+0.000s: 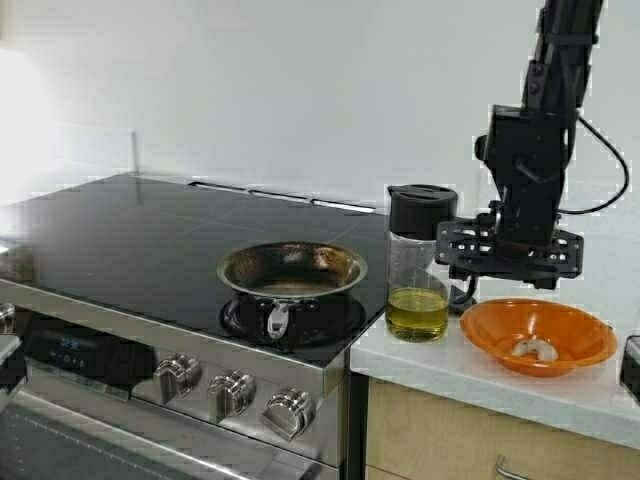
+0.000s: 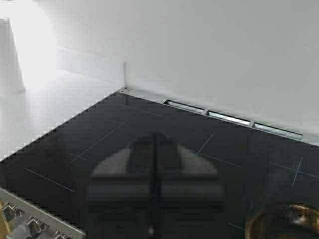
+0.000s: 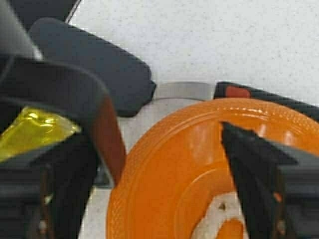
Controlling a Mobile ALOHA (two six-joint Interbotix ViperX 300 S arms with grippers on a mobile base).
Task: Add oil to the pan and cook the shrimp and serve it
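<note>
Since the pan [image 1: 292, 270] is sitting on the front right burner of the black glass cooktop [image 1: 130, 235] with nothing in it but its browned inside, the cooking clearly hasn't been started yet. No oil film or shrimp can be seen in there. The oil [image 1: 417, 314] is parked in its tall clear jug [image 1: 418, 262] with the black lid on, upright at the left edge of the white worktop [image 1: 590, 395], just beside the stove. Only a low yellow-green layer is left at the bottom of it. The shrimp [image 1: 535, 349] is lying in the orange bowl [image 1: 538, 335], a bit further along that worktop near the front edge.

The right gripper [image 1: 470, 290] is held between the jug and the bowl, low over the worktop; its fingers [image 3: 259, 159] are spread wide in the wrist view, with the bowl rim between them and the oil glimpsed at one side. Nothing is gripped. The jug looks like what's being lined up for, so oiling the pan seems to be the step in hand.

The left gripper [image 2: 155, 191] is pressed closed with nothing held, hovering over the cooktop away from everything.

Pretty much all of it is left: oil, shrimp in, cook, serve
</note>
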